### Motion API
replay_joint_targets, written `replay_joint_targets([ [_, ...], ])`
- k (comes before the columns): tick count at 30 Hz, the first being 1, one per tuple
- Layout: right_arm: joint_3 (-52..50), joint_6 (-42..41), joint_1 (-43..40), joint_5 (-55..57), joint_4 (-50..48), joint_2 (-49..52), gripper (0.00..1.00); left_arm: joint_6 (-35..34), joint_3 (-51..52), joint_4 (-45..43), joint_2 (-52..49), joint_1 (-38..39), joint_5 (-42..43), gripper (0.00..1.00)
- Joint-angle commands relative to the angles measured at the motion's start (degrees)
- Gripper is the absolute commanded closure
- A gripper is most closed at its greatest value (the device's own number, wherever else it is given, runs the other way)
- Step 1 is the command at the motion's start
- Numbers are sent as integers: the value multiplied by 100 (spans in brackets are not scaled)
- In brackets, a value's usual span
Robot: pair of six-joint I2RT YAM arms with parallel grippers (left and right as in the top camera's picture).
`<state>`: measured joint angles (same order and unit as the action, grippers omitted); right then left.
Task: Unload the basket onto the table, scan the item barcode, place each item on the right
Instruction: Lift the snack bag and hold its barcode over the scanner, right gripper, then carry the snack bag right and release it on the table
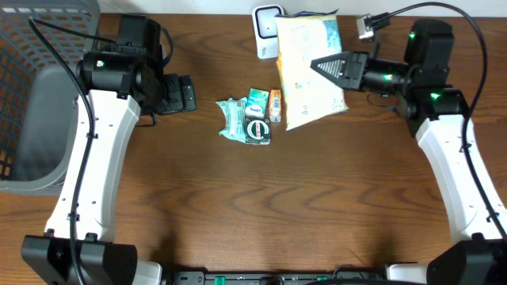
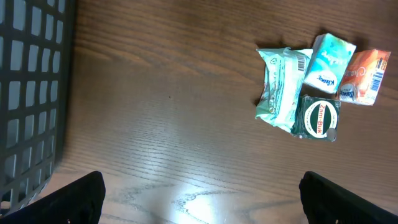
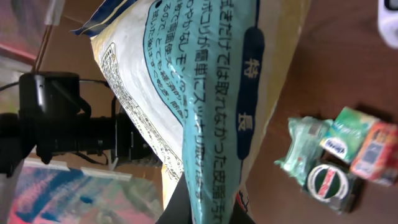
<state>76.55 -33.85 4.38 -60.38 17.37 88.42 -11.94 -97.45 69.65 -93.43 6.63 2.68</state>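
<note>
My right gripper [image 1: 337, 67] is shut on the item, a large yellow-and-white bag [image 1: 309, 67] with a teal printed panel [image 3: 217, 81], and holds it above the table's back middle. In the right wrist view the bag's pinched edge runs between my dark fingers [image 3: 186, 208]. No barcode shows on the bag's visible sides. The white scanner [image 1: 268, 24] stands at the back edge, just left of the bag, and shows as a white corner [image 3: 388, 22] in the right wrist view. My left gripper [image 1: 178, 93] hangs open over bare wood at the left, its fingertips [image 2: 74, 199] wide apart.
A cluster lies mid-table: a green wipes pack [image 1: 234, 119], a teal tissue pack [image 1: 257, 100], an orange packet [image 1: 275, 104] and a dark green square box [image 1: 258, 131]. A grey mesh basket [image 1: 40, 79] fills the far left. My right wrist camera, with its cable, shows at the back right.
</note>
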Motion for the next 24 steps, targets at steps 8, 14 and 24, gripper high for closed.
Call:
replay_joint_targets([
  [8, 59, -297, 356, 627, 20, -107, 98, 31, 7, 17, -44, -9, -28, 2],
  [14, 59, -295, 358, 632, 20, -107, 98, 31, 7, 17, -44, -9, -28, 2],
  [24, 59, -249, 358, 649, 94, -107, 98, 31, 7, 17, -44, -9, -31, 2],
])
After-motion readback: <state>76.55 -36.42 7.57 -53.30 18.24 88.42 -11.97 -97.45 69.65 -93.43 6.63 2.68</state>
